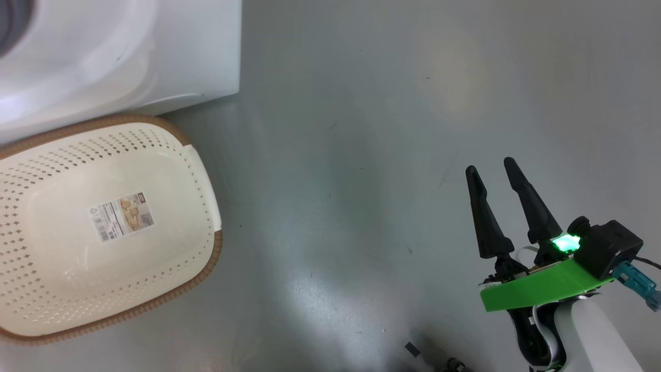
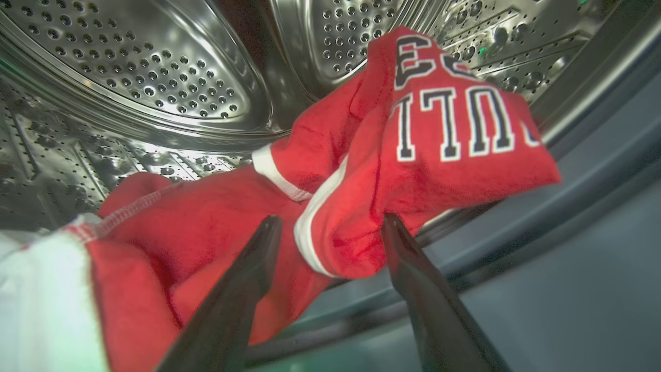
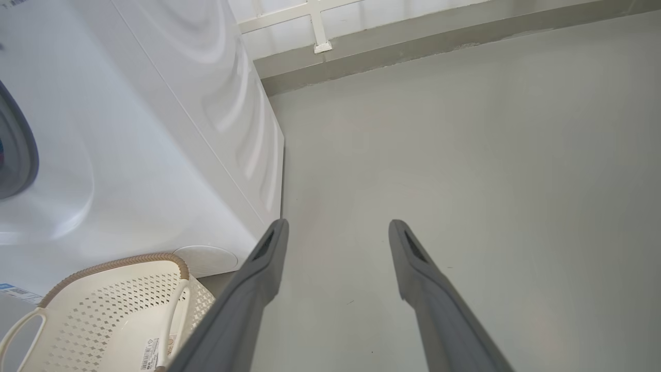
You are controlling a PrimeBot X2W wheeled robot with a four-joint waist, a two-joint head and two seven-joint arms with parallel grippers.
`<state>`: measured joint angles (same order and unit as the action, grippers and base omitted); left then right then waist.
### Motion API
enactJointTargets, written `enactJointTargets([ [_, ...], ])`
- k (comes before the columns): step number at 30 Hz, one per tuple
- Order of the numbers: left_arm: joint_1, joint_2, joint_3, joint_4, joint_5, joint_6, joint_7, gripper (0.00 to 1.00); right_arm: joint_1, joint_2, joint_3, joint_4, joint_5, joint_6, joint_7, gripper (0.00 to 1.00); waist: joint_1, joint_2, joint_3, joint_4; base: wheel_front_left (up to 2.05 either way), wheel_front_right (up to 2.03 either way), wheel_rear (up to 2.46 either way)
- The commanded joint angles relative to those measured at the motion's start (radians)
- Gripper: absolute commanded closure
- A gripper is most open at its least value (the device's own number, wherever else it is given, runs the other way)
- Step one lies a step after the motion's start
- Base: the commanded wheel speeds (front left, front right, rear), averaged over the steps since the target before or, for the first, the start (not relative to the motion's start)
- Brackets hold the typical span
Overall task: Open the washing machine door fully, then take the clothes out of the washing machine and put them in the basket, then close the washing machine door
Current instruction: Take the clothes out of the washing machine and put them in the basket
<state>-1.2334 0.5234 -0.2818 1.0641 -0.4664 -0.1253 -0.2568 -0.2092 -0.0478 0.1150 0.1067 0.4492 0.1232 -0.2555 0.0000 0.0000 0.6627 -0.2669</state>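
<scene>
When we look down from the head, the right jaws sit at the lower right. Their two dark fingers (image 1: 486,217) stand apart with nothing between them. Under them is the grey floor (image 1: 351,155). Far off to the left of these jaws stands the basket (image 1: 31,170), with a sticker (image 1: 123,216) on its bottom. Just past the basket, also far left of the jaws, is the white washing machine (image 1: 170,51).

From the left wrist, the left jaws are inside the shiny drum (image 2: 155,67) of the machine. Their fingers (image 2: 242,289) are wide apart and squeeze nothing. A fold of the red clothes (image 2: 423,155) with a white stripe lies right between the two tips. I cannot tell if the tips touch it. More red cloth spreads to the left of the jaws, and a white part (image 2: 36,299) lies further left. Dark letters (image 2: 444,124) with white edges show above the jaws. A grey rubber ring (image 2: 594,170) runs to the right of them.

From the right wrist, the right jaws are wide apart over the floor (image 3: 465,155). The washing machine (image 3: 155,155) is to their left. The basket (image 3: 103,310) is at their lower left, beside the machine.
</scene>
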Motion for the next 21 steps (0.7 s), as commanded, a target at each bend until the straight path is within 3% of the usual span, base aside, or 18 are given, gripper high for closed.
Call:
enactJointTargets([
  [1, -0.007, 0.056, 0.013, -0.007, -0.005, -0.005, -0.005, 0.0, 0.007, -0.002, 0.023, -0.025, 0.015, 0.008, -0.006, 0.0, 0.0, 0.0, 0.001, -0.003, 0.0, 0.0, 0.0],
  [3, -0.006, 0.056, 0.004, -0.003, -0.009, -0.005, -0.005, 0.0, 0.009, -0.002, 0.024, -0.024, 0.015, 0.008, -0.006, 0.0, 0.0, 0.0, 0.0, -0.005, 0.0, 0.0, 0.0],
  [4, -0.006, 0.057, 0.0, 0.0, -0.012, -0.005, -0.005, 0.16, 0.01, -0.002, 0.025, -0.024, 0.015, 0.008, -0.006, 0.0, 0.0, 0.0, -0.001, -0.005, 0.0, 0.0, 0.0],
  [5, -0.005, 0.056, -0.004, 0.006, -0.017, -0.005, -0.005, 0.51, 0.011, -0.002, 0.025, -0.024, 0.014, 0.008, -0.006, 0.0, 0.0, 0.0, -0.003, -0.006, 0.0, 0.0, 0.0],
  [7, -0.005, 0.058, -0.015, 0.016, -0.025, -0.005, -0.005, 0.88, 0.013, -0.002, 0.027, -0.025, 0.014, 0.008, -0.006, 0.0, 0.0, 0.0, -0.007, -0.007, 0.0, 0.0, 0.0],
  [8, -0.005, 0.058, -0.017, 0.02, -0.031, -0.005, -0.005, 1.0, 0.013, -0.002, 0.027, -0.025, 0.013, 0.008, -0.006, 0.0, 0.0, 0.0, -0.01, -0.007, 0.0, 0.0, 0.0],
  [16, 0.02, 0.044, -0.033, 0.023, -0.069, -0.005, -0.005, 1.0, 0.02, -0.002, 0.017, -0.022, 0.005, 0.008, -0.006, 0.0, 0.0, 0.0, -0.038, 0.008, 0.0, 0.0, 0.0],
  [21, 0.052, 0.034, 0.011, -0.021, -0.072, -0.005, -0.005, 1.0, 0.021, -0.002, 0.015, -0.013, -0.001, 0.008, -0.006, 0.0, 0.0, 0.0, -0.068, 0.027, 0.0, 0.0, 0.0],
])
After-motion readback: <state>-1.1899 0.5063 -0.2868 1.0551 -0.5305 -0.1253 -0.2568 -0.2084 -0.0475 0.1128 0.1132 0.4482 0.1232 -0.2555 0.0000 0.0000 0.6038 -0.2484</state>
